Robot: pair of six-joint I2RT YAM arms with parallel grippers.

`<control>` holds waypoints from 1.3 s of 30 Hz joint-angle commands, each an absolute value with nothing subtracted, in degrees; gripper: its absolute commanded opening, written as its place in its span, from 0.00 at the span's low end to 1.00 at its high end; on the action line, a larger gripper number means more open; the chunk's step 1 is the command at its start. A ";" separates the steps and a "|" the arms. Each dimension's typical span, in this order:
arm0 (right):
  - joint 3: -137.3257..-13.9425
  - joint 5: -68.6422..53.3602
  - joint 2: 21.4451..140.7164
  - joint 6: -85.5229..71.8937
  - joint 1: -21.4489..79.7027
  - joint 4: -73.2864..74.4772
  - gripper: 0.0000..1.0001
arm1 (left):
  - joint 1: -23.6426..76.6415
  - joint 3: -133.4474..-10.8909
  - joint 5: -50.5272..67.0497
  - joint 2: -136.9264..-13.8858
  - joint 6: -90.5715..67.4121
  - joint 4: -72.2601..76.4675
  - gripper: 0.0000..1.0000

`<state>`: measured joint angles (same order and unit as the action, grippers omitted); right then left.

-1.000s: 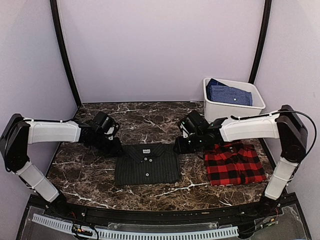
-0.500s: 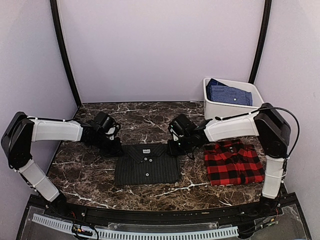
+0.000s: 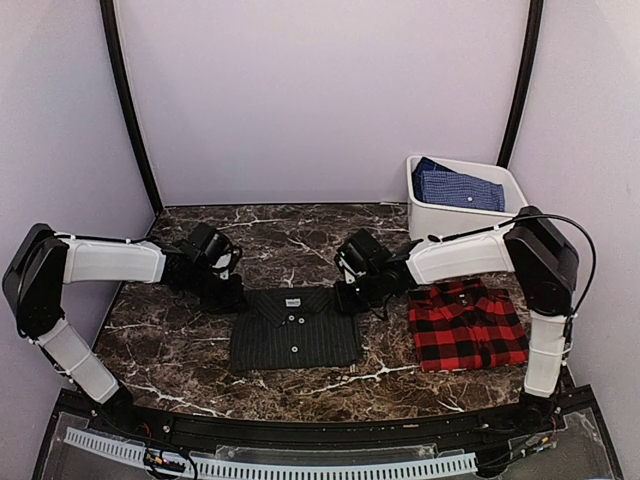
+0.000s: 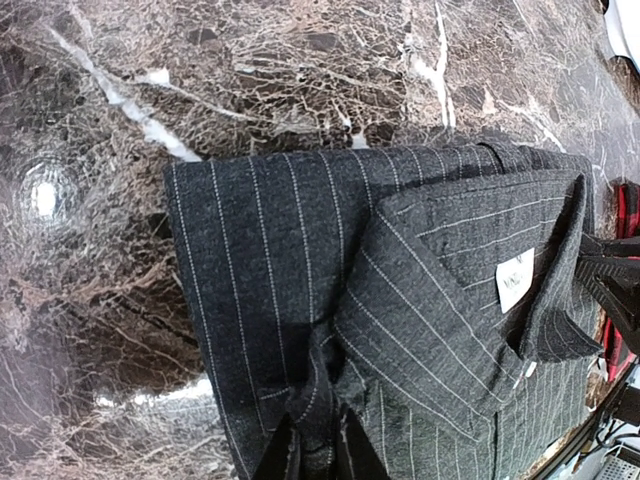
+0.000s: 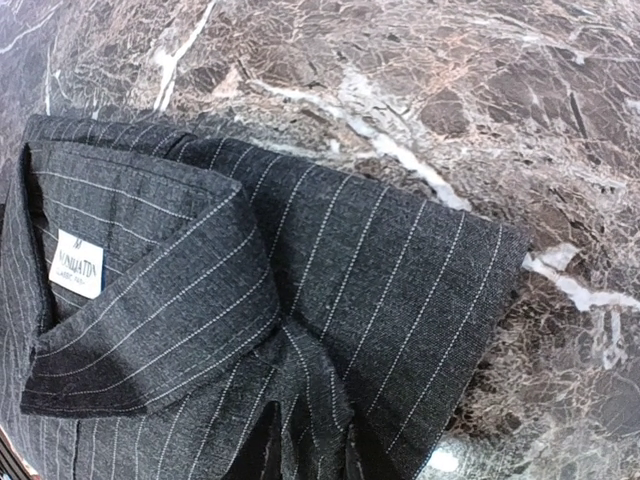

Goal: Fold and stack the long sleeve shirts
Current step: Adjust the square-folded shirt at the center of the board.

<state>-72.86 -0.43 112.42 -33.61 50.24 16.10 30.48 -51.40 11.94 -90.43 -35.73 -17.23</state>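
Stacking step: left gripper and right gripper each pinch a far shoulder of the folded pinstripe shirt, centred on the table; next, probably both grippers opening again

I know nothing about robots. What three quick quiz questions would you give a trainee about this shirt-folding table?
1. True or false: the left gripper and right gripper both pinch the pinstriped shirt.
2. What lies in the white bin? A folded blue cloth; B a shoe; C nothing.
3. Fill in: the plaid shirt lies on the ___ arm's side.
Key: 1 true; 2 A; 3 right.
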 commanded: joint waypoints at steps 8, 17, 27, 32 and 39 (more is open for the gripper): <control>-73.46 1.70 107.93 -33.62 50.95 15.38 0.00 | 30.15 -50.69 12.53 -87.67 -33.32 -16.70 0.04; -69.94 5.52 102.62 -34.66 51.24 15.20 0.00 | 30.15 -49.93 13.15 -84.69 -31.95 -14.24 0.02; -65.14 6.80 103.95 -36.56 49.39 12.10 0.00 | 29.39 -50.96 10.69 -92.02 -32.08 -11.28 0.03; -65.56 6.43 106.44 -35.68 48.16 10.09 0.00 | 27.85 -51.71 9.01 -95.75 -33.03 -11.79 0.06; -67.53 5.80 109.57 -34.14 47.37 10.88 0.01 | 27.06 -52.29 6.91 -96.50 -32.94 -12.89 0.23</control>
<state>-65.93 4.99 107.85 -35.40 48.25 11.35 28.01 -51.22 10.09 -96.75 -33.21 -11.38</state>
